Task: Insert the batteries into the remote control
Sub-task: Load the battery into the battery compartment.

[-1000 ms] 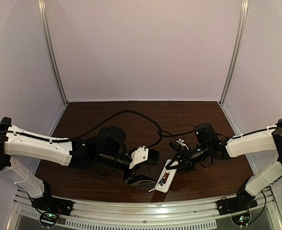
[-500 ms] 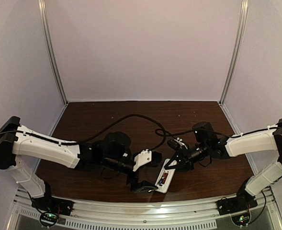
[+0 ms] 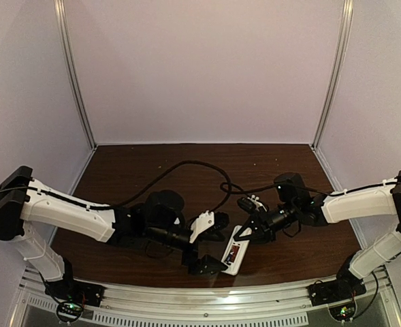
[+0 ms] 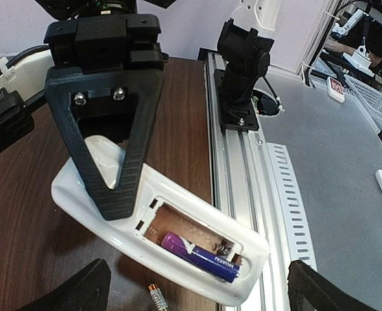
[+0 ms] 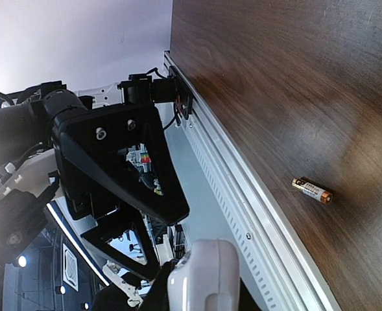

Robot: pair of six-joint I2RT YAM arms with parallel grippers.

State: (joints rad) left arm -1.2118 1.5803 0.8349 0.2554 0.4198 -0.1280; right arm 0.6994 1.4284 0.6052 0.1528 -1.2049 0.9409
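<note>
My left claw [image 4: 200,295] is spread wide above the small white plastic oblong remote control [image 4: 80,197], touching nothing. My right claw [image 3: 246,234] pinches the remote's other end, back side up, recess uncovered. The bluish-purple cylindrical battery [image 4: 200,256] lies in the recess. The gold cylindrical battery [image 5: 312,190] lies on the dark wooden table [image 5: 275,78], just beside the remote.

Left gripper [image 4: 197,291] opened wide, nearer the remote control [image 4: 178,192].

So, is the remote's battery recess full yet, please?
Half full: the purple battery sits in the recess, its second slot is empty, and the gold battery lies on the table.
</note>
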